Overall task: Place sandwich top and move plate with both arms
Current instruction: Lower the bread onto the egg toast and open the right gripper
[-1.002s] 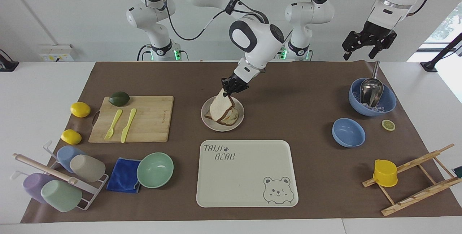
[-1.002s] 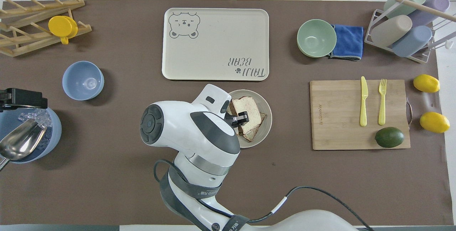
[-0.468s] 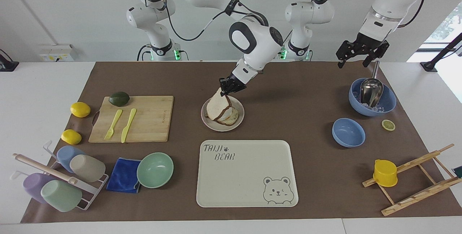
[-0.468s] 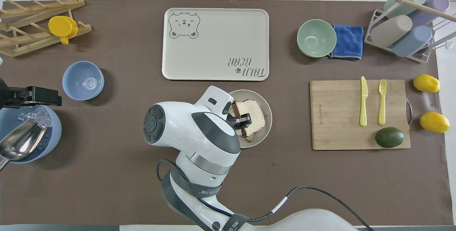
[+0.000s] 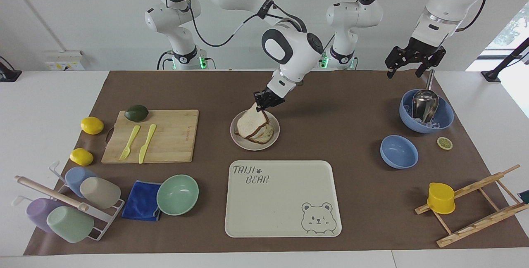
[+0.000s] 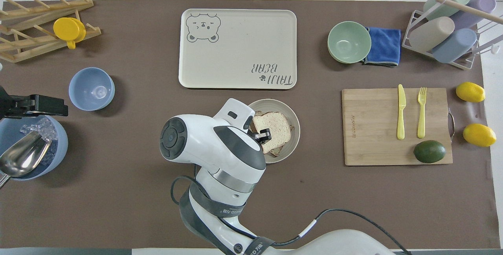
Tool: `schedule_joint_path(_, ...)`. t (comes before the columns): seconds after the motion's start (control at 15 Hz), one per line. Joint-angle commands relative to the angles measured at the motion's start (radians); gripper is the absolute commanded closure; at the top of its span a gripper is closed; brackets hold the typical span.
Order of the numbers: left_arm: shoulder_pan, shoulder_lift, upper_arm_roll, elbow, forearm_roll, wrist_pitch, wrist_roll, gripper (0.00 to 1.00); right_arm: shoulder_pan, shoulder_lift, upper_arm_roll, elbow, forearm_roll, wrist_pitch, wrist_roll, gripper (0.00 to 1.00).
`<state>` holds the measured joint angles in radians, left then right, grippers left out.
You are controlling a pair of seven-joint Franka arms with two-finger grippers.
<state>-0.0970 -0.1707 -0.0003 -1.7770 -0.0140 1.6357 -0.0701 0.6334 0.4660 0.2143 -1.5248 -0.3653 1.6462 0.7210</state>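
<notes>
The round beige plate (image 5: 249, 145) (image 6: 295, 126) lies mid-table, nearer to the robots than the bear tray. On it sits a darker toasted slice. The sandwich top (image 5: 247, 123) (image 6: 276, 126), a pale bread slice, leans tilted over that toast, its lower edge resting on the stack. My right gripper (image 5: 265, 103) (image 6: 263, 135) is shut on the slice's raised edge, the one nearer to the robots. My left gripper (image 5: 408, 71) (image 6: 59, 107) hangs open and holds nothing, high over the blue bowl with the scoop.
The cream bear tray (image 5: 283, 202) lies just farther from the robots than the plate. A blue bowl with ice and a metal scoop (image 5: 425, 113) and a smaller blue bowl (image 5: 399, 151) sit toward the left arm's end. A cutting board (image 5: 165, 136) and green bowl (image 5: 177, 194) sit toward the right arm's end.
The right gripper has lowered the bread slice, which now leans flatter over the toast. The left gripper shifted a little toward the table's middle, then held still.
</notes>
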Motion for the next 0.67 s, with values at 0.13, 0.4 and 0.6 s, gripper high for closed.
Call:
schedule_joint_path(0.13,0.0,-0.012,0.006,-0.016,-0.011,0.024,0.007,0.0,-0.046,-0.035,0.008,-0.129,0.107,0.225,0.04,0.34)
schedule_joint_path(0.4,0.005,-0.012,0.006,-0.019,-0.02,0.03,0.009,0.0,-0.075,-0.035,0.008,-0.132,0.19,0.288,0.04,0.24)
schedule_joint_path(0.6,0.006,-0.012,0.006,-0.019,-0.03,0.03,0.006,0.0,-0.127,-0.078,0.008,-0.113,0.223,0.276,0.023,0.12)
